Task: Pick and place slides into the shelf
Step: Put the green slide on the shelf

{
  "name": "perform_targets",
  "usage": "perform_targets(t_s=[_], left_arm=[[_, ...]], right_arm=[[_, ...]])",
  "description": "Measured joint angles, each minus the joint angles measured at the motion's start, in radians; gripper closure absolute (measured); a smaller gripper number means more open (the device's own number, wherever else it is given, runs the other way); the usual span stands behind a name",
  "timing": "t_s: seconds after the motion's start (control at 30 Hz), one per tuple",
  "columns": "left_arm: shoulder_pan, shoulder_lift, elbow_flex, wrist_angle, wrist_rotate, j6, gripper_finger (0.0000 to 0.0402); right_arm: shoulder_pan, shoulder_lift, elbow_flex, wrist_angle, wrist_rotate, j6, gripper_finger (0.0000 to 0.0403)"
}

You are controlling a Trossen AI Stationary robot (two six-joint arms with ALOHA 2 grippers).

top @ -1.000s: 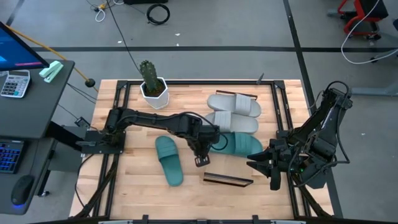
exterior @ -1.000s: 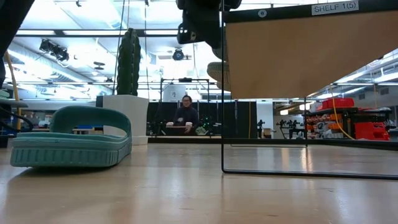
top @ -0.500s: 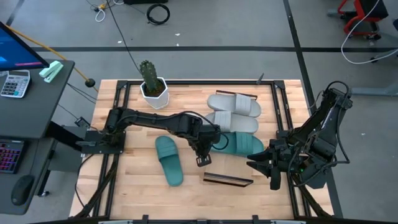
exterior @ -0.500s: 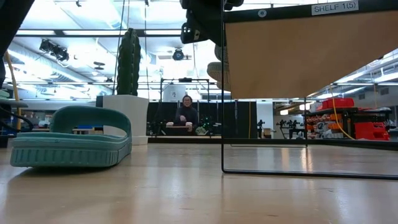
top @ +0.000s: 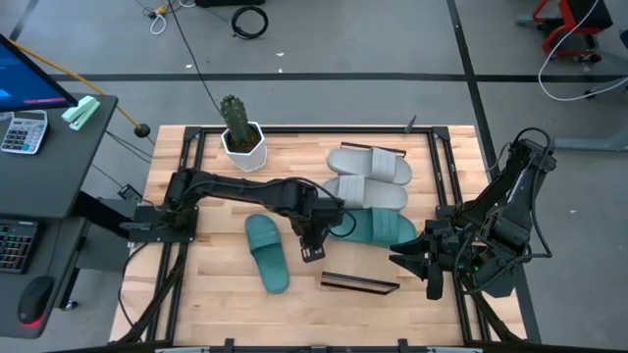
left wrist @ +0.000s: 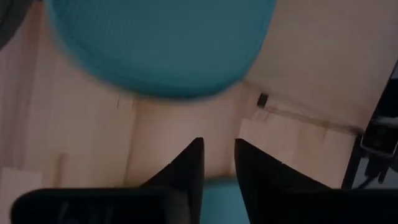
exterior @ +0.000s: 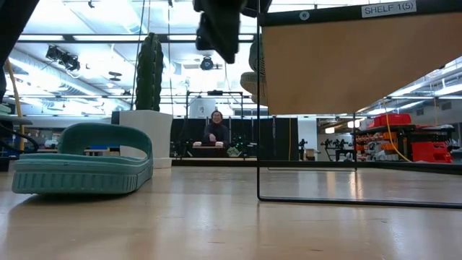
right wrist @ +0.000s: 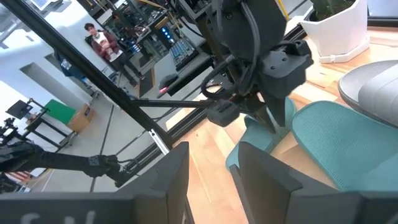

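Note:
Two light grey slides (top: 368,165) (top: 371,193) and a teal slide (top: 381,226) lie side by side on the shelf (top: 360,284), whose plank top shows large in the low view (exterior: 346,65). A second teal slide (top: 267,253) rests sole down on the table (exterior: 79,162). My left gripper (top: 314,243) points down just off the left end of the shelf's teal slide (left wrist: 161,50). Its fingers (left wrist: 194,163) are open, with bare wood between their tips. My right gripper (right wrist: 213,163) waits, raised and open, at the table's right edge (top: 417,260).
A cactus in a white pot (top: 238,132) stands at the table's far left. The shelf's thin dark legs (exterior: 258,144) stand on the table near its front edge. A desk with a keyboard (top: 39,147) is beyond the left edge. A person (exterior: 215,130) sits far behind.
My left gripper's fingers have swung a little toward the table's left, away from the end of the teal slide on the shelf. In the low view its dark outline now reaches lower. The slides lie where they were.

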Motion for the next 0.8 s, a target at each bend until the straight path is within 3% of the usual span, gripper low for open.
perform_targets(t_s=[0.2,0.53,0.8], left_arm=[[0.0,-0.035,0.0,-0.101,-0.047,-0.011,0.0287],[-0.054,-0.111,-0.003,-0.291,-0.105,-0.099,0.0298],[-0.176,-0.179,-0.003,-0.349,-0.21,-0.318,0.0303]], right_arm=[[0.0,0.0,0.0,-0.004,0.0,0.0,0.0257],[0.0,0.0,-0.001,-0.028,0.001,0.006,0.0257],[0.0,0.0,-0.001,-0.052,0.004,0.002,0.0257]])
